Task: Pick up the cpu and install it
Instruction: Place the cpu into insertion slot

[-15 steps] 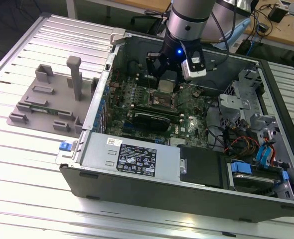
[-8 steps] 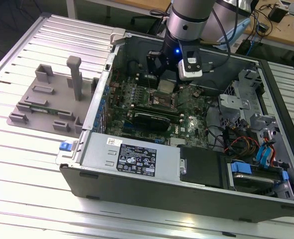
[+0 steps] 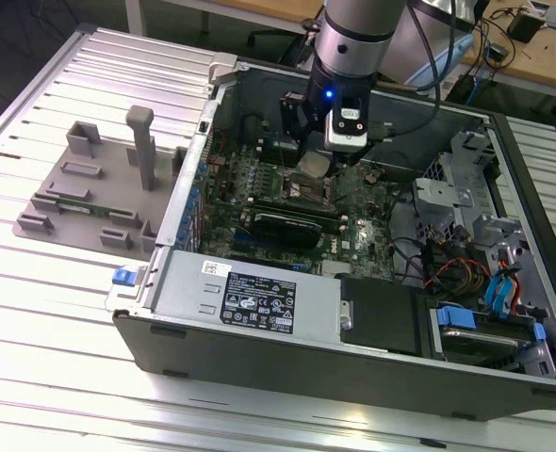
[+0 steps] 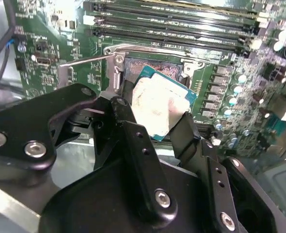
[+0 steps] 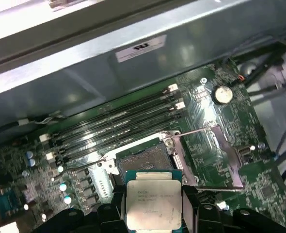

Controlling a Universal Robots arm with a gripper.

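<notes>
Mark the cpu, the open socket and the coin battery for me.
cpu [image 5: 152,204]: first wrist view, middle of its metal top plate.
socket [image 5: 142,158]: first wrist view, exposed contact field inside the frame.
coin battery [image 5: 224,93]: first wrist view, centre of its round face.

The cpu [image 5: 152,204] between jaws, above socket [image 5: 143,158]

open computer case [image 3: 259,363] on slatted table [image 3: 61,320], grey fixture tray [image 3: 80,202] beside it, memory slots [image 5: 114,121] inside
</notes>
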